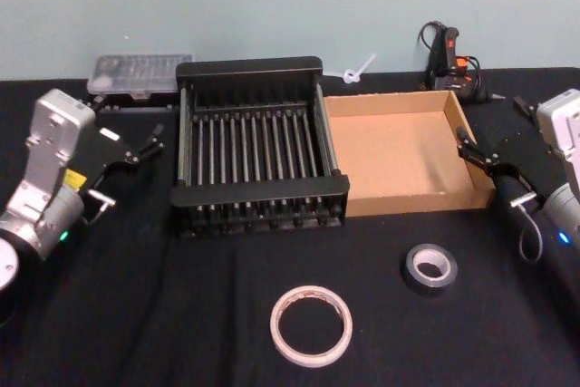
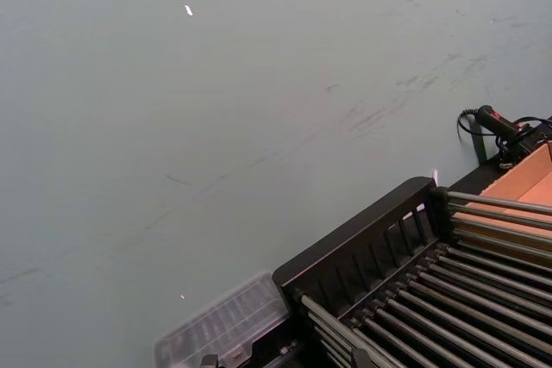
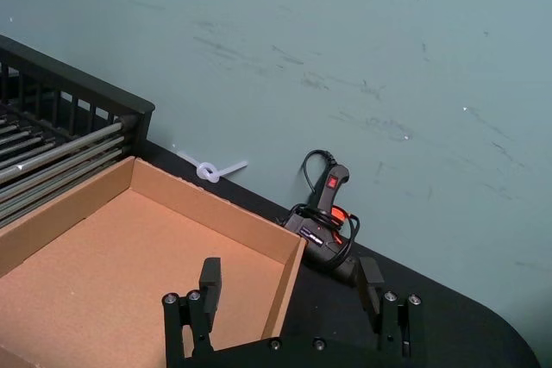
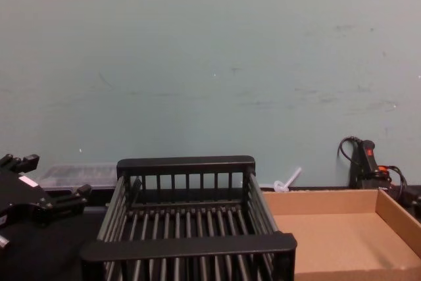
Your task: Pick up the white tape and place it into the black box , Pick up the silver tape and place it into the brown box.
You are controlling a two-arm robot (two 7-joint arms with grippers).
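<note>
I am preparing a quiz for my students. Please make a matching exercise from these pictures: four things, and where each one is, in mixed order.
Things:
1. white tape
2. silver tape
3. black box
4. right hand

Places:
A. beside the brown box's right wall
B. left of the brown box
C. on the cloth, before the black box
D. on the cloth, before the brown box

Pairs: 1-C, 2-D, 3-B, 4-A

White tape at 6 o'clock: printed marks too small to read. Brown box cut by chest view's right and lower edges. Black box cropped in left wrist view. Right arm cut at head view's 3 o'clock edge.
</note>
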